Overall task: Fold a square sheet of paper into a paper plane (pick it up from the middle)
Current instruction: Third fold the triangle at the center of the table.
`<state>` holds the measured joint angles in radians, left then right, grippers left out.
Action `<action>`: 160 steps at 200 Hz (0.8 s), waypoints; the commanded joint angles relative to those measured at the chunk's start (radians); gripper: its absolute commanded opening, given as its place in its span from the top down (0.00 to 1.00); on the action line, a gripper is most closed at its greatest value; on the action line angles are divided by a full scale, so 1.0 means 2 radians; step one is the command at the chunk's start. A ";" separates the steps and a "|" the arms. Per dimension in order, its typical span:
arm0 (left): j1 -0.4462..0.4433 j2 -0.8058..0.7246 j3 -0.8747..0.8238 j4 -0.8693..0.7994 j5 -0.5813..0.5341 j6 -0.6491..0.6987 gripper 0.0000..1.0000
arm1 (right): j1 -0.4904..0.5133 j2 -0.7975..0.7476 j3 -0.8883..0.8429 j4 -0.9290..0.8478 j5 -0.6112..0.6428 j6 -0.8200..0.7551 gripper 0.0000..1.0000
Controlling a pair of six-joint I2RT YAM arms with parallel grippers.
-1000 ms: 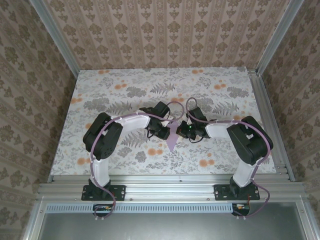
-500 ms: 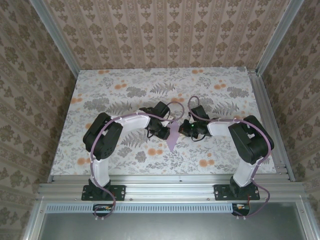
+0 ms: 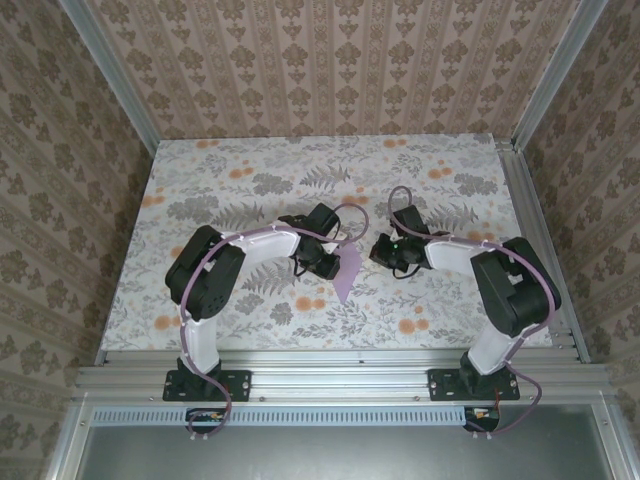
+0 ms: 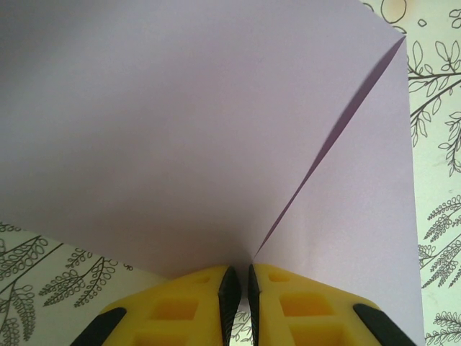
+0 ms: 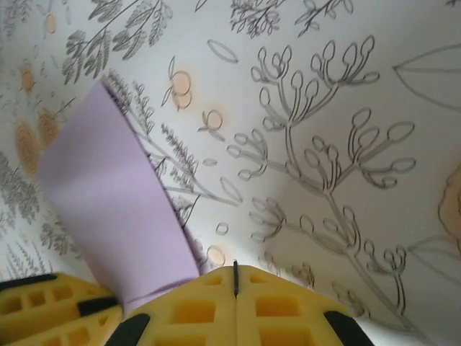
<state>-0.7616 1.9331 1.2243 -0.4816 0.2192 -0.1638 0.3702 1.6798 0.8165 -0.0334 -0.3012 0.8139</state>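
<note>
Your left gripper [image 3: 333, 265] is clamped on the sheet of paper [image 3: 347, 275]. In the left wrist view its two yellow fingers [image 4: 180, 310] stand almost together, and the paper's edge is nipped between the black pads, just where a sharp crease [image 4: 331, 144] runs down to the fingertips. From that pinch the lavender sheet fans out ahead of the fingers, with a broad flap left of the crease and a narrower one right of it. The floral tablecloth [image 4: 436, 108] shows past the right-hand flap. Gripping at the foot of the crease looks deliberate, since it holds both layers together so the fold cannot spring open.

Your right gripper [image 3: 378, 250] is clenched on nothing. In its wrist view the two fingers meet in a thin dark seam, and the paper lies off to their left, clear of them. The yellow block low at the left of that view is probably the other gripper's finger, though the framing is too tight to be sure. From above, bare cloth separates the right fingertips from the paper. Closed fingers would serve you as a blunt presser for the next crease. The plane looks unfinished.
</note>
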 commanded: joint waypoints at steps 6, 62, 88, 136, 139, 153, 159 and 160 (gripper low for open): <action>0.001 0.024 -0.025 -0.031 -0.037 -0.002 0.80 | 0.003 -0.026 -0.027 0.015 -0.054 0.009 0.94; 0.003 -0.023 -0.015 -0.016 -0.014 -0.022 0.76 | 0.040 -0.020 -0.048 0.057 -0.091 0.037 0.74; 0.005 -0.045 -0.010 -0.016 -0.013 -0.029 0.75 | 0.046 -0.012 -0.049 0.066 -0.090 0.041 0.72; 0.006 -0.080 -0.009 -0.020 -0.009 -0.039 0.70 | 0.051 0.013 -0.046 0.086 -0.092 0.043 0.70; 0.006 -0.083 -0.009 -0.020 -0.008 -0.039 0.69 | 0.051 0.013 -0.046 0.086 -0.092 0.044 0.70; 0.008 -0.095 -0.013 -0.016 0.003 -0.045 0.67 | 0.052 0.019 -0.043 0.089 -0.092 0.044 0.70; 0.011 -0.099 -0.015 -0.013 0.011 -0.048 0.66 | 0.052 0.021 -0.042 0.092 -0.094 0.045 0.70; 0.011 -0.100 -0.015 -0.013 0.013 -0.049 0.66 | 0.052 0.021 -0.042 0.092 -0.094 0.045 0.70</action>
<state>-0.7555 1.7935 1.2106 -0.4938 0.2050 -0.2264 0.4664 1.6962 0.7311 0.1169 -0.4656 0.8928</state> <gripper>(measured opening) 0.330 0.299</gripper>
